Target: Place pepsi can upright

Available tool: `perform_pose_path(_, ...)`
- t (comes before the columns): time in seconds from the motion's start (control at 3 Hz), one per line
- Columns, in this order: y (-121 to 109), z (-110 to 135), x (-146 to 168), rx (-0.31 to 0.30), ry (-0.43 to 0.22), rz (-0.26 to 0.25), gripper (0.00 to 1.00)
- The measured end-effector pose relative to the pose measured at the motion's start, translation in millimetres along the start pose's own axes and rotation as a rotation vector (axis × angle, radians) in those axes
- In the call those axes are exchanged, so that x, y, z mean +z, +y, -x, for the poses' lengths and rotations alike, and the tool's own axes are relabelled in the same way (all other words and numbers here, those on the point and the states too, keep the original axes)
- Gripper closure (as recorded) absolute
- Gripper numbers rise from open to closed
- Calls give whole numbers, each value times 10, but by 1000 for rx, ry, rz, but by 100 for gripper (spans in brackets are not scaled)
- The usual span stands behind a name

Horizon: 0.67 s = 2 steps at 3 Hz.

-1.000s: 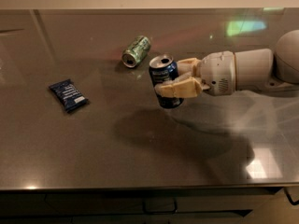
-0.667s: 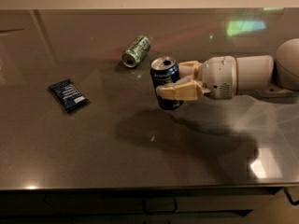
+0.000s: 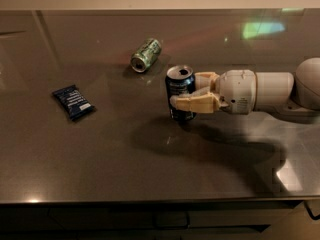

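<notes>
In the camera view, we see the gripper (image 3: 186, 90) reaching in from the right, its two fingers (image 3: 192, 104) pinching the pepsi can (image 3: 179, 86). The can stands upright near the middle of the table (image 3: 100, 159), well apart from the green can (image 3: 146, 55) lying behind it and the snack wrapper (image 3: 73, 102) to the left. We cannot tell whether its base touches yet. We judge the best move is to lower it straight down, keep it vertical, and spread the fingers only once it rests flat. Compared with a second ago, the can sits lower and slightly further right.
</notes>
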<state>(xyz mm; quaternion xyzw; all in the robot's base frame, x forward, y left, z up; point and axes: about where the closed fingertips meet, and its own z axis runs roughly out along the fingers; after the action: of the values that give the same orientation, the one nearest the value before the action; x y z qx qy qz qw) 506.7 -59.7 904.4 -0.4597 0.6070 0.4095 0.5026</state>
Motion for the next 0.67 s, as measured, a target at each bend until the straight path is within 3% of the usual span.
perform_pose_path(0.33,3,-64,-33,-12,-44,15,100)
perform_pose_path(0.67,10,-107,-59,-38,-75,37,83)
